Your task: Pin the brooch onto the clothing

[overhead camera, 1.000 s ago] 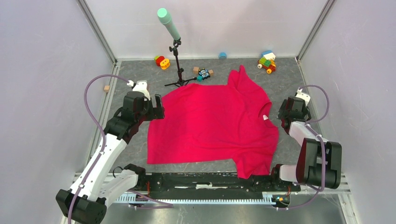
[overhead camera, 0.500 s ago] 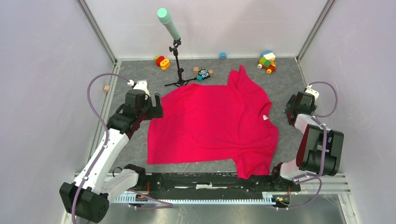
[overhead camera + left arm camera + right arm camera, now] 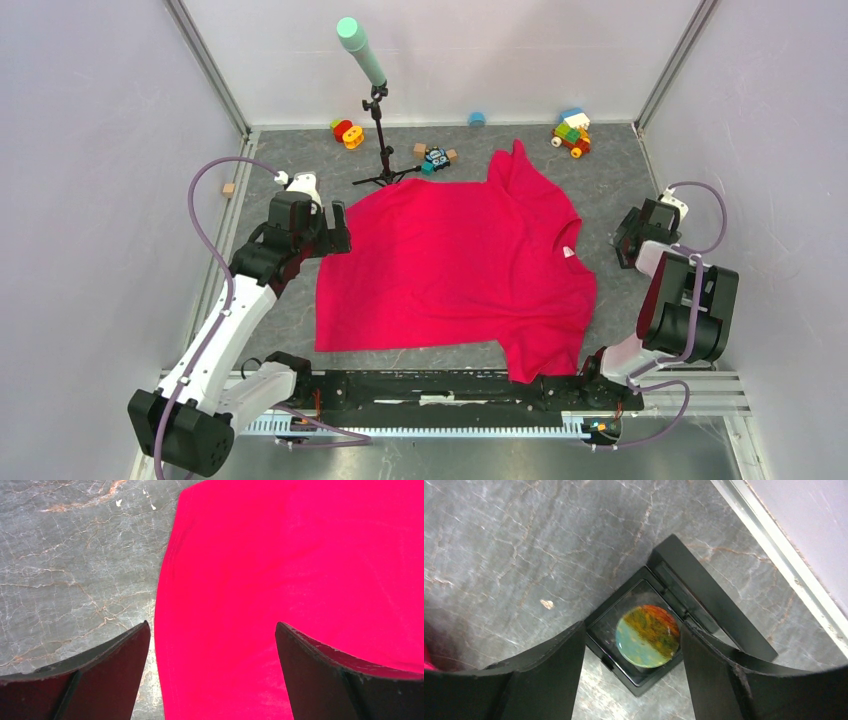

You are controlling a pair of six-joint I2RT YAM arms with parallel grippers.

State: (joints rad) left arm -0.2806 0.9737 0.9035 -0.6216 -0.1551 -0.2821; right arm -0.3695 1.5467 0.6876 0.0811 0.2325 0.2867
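The red-pink T-shirt (image 3: 455, 270) lies flat across the middle of the table, its white label (image 3: 569, 252) at the collar on the right. The brooch (image 3: 647, 635), a round disc with a pale green, yellow and orange face, lies in an open black box (image 3: 619, 652) on the table. My right gripper (image 3: 633, 630) is open right above it, one finger on each side of the box. My left gripper (image 3: 212, 627) is open over the shirt's left hem (image 3: 165, 605), holding nothing. In the top view the right gripper (image 3: 640, 232) is by the right wall, and the brooch is hidden under it.
A mic stand (image 3: 378, 130) stands at the back beside the shirt. Toy blocks (image 3: 571, 132), a blue cap (image 3: 477, 119), an orange-red toy (image 3: 347, 131) and small cubes (image 3: 435, 156) lie along the back edge. A small cube (image 3: 229, 189) lies at the left. The box lid (image 3: 709, 595) stands open near the right wall.
My right arm has moved slightly right, away from the shirt's collar towards the right wall. My left gripper has shifted slightly and then stayed still.
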